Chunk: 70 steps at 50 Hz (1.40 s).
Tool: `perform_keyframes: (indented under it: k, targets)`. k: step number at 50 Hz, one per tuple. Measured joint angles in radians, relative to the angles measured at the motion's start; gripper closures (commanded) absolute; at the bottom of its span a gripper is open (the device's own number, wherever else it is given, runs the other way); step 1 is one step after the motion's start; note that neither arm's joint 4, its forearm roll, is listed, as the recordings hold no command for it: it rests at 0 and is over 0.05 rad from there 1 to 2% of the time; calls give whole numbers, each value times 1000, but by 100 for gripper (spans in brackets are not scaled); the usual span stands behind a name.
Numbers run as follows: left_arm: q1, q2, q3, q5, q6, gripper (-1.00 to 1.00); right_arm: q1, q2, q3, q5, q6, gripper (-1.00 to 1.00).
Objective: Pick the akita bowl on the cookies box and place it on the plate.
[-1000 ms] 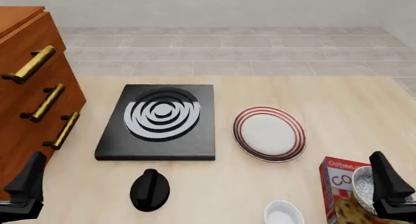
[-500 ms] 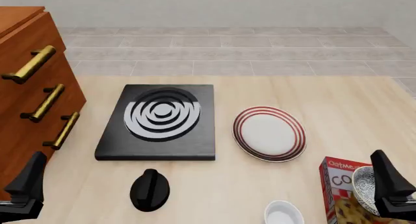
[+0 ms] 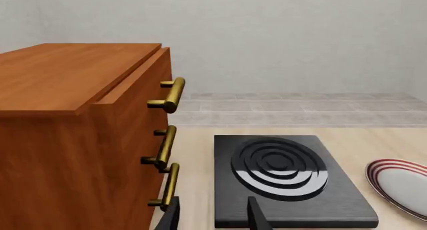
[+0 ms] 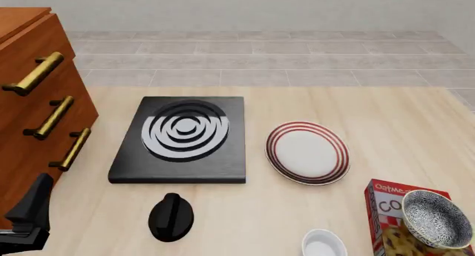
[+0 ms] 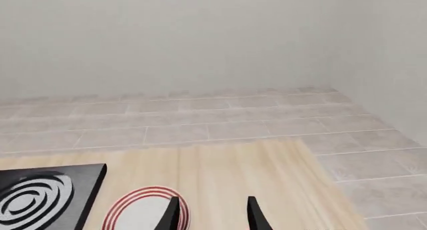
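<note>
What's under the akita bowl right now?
The akita bowl sits on top of the red cookies box, at the table's near right. The box's lettered face shows to its left; the part beneath the bowl and the bowl's base are covered.

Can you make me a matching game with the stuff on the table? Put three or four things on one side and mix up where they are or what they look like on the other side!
Things:
1. akita bowl
2. plate
3. small white bowl
4. stove

Clues:
A. black square with grey rings
B. sits on top of the red cookies box
C. white with red rings around its rim
D. plain, on the table just left of the cookies box

Pairs: 1-B, 2-C, 3-D, 4-A
</note>
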State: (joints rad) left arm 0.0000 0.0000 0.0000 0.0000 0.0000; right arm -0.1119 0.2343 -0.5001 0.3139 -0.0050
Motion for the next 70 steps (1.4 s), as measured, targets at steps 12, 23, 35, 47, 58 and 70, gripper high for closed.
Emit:
perform_keyframes:
  k: [12,23,35,47,58,70]
  targets:
    - [0,0,0,0,0,-100,-3,135,-216,189,69,-100]
    - [0,0,0,0,0,-100,-2,184,-297,309,105,-100]
    - [0,0,0,0,0,-100,-35,201,-315,396,156,-100]
    - [0,0,0,0,0,-100,-84,202,-290,428,172,-100]
    - [0,0,0,0,0,-100,-119,206,-248,433,172,-100]
    - [0,0,0,0,0,-100,-152,204,-185,428,176,-100]
